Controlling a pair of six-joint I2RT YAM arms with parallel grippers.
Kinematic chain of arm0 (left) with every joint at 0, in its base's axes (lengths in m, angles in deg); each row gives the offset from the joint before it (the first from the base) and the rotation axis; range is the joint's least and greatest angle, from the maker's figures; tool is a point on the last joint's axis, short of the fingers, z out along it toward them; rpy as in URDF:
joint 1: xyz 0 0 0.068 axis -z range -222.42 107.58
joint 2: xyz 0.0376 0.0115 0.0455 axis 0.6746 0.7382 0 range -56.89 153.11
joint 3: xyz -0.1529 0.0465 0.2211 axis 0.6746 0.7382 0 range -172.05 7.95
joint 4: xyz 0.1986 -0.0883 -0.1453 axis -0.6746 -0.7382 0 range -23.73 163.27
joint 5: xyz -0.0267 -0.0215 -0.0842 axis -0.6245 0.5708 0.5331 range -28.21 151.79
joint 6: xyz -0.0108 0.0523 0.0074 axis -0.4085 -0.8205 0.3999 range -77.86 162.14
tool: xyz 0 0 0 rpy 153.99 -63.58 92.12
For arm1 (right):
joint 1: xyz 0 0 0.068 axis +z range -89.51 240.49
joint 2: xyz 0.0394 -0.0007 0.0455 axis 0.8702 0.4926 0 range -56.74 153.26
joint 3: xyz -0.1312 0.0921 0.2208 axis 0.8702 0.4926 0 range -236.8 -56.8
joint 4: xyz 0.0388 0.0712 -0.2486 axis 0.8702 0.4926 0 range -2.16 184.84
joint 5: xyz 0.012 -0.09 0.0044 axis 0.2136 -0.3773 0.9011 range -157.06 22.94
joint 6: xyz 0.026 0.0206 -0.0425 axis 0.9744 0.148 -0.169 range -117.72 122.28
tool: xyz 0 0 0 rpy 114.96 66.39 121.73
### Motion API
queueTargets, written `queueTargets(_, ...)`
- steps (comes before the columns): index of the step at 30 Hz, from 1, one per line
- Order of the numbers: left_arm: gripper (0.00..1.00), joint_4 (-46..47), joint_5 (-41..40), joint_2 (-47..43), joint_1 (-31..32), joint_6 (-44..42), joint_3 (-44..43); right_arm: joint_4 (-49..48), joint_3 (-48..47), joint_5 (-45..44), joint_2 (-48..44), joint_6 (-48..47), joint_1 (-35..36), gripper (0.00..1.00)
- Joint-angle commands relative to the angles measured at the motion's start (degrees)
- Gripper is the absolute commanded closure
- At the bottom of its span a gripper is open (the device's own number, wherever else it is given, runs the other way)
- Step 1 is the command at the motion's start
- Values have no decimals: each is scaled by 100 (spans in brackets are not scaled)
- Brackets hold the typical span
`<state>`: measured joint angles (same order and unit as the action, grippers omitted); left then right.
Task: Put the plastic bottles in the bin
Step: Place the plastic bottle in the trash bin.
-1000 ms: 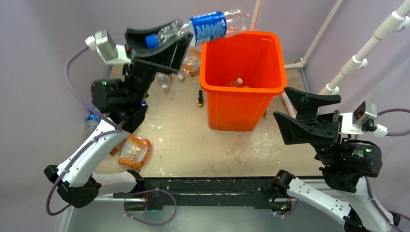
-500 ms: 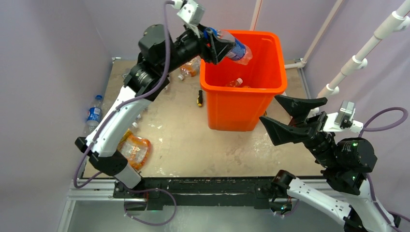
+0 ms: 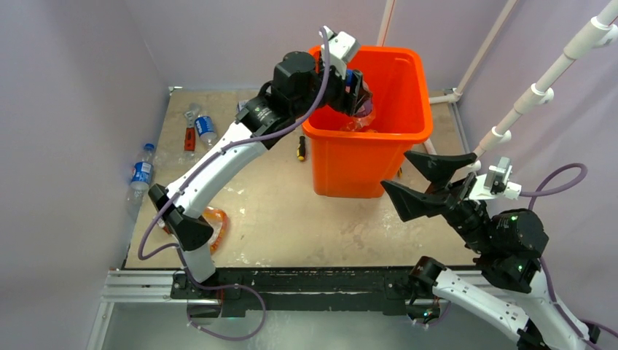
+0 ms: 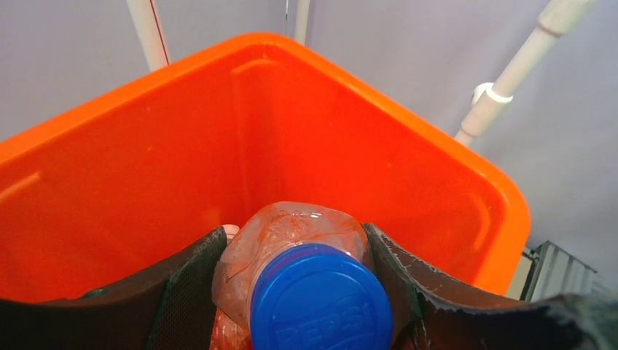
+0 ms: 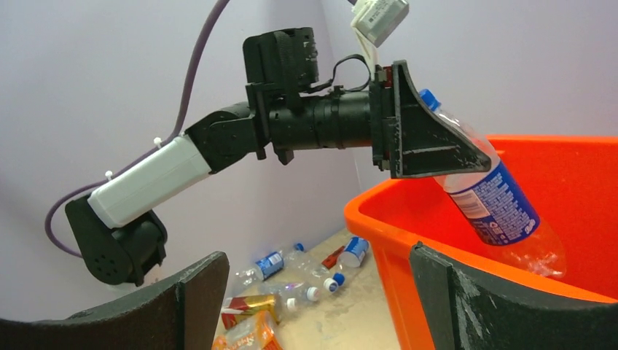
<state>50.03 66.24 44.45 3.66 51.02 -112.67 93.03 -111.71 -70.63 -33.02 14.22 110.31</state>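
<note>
A blue-labelled bottle (image 3: 140, 173) lies at the left edge of the table (image 3: 291, 211), a second blue bottle (image 3: 205, 125) farther back, a crushed orange-labelled bottle (image 3: 215, 222) beside the left arm. The left gripper (image 3: 355, 87) clamps a Pepsi bottle (image 5: 492, 208) near its cap, base tilted down inside the orange bin (image 3: 379, 135). The right gripper (image 3: 393, 169) hovers near the bin's front, jaws wide, holding nothing
</note>
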Motion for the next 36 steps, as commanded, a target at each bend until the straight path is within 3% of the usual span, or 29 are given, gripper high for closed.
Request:
queueTargets(1, 80, 691, -50, -1, 16, -164, 245, -74, 108, -163, -51, 104, 1, 1)
queueTargets(3, 51, 993, 69, -127, 22, -66, 509, -30, 117, -265, -62, 139, 1, 1)
queueTargets(4, 22, 1158, 95, -217, 23, -10, 611, 1, 113, -406, -81, 163, 1, 1)
queueTargets(5, 10, 1333, 114, -338, 23, 45, 735, 15, 120, -525, -110, 167, 1, 1)
queueTargets(6, 6, 1588, 125, -479, 25, 90, 885, 29, 129, -631, -144, 168, 1, 1)
queueTargets(12, 1, 2894, -112, -1638, 28, 419, 1897, 14, 213, -1163, -293, 494, 1, 1)
queueTargets(17, 1, 3217, -425, -2658, 25, 551, 2597, 201, 78, -1226, -203, 733, 1, 1)
queueTargets(22, 1, 3202, -1283, -3737, 30, 347, 3504, -42, 243, -1074, -522, 821, 1, 1)
queueTargets(25, 2, 2662, -2415, -3889, 33, 106, 3556, -117, 426, -900, -639, 717, 1, 1)
queueTargets(30, 1, 796, -4883, -3622, 26, 113, 3277, -103, 529, -836, -628, 629, 1, 1)
queueTargets(32, 1, 692, -5328, -3649, 0, 80, 3562, -253, 622, -829, -676, 621, 1, 1)
queueTargets(36, 1, 493, -5323, -3639, -229, 253, 4034, -461, 798, -837, -707, 607, 1, 1)
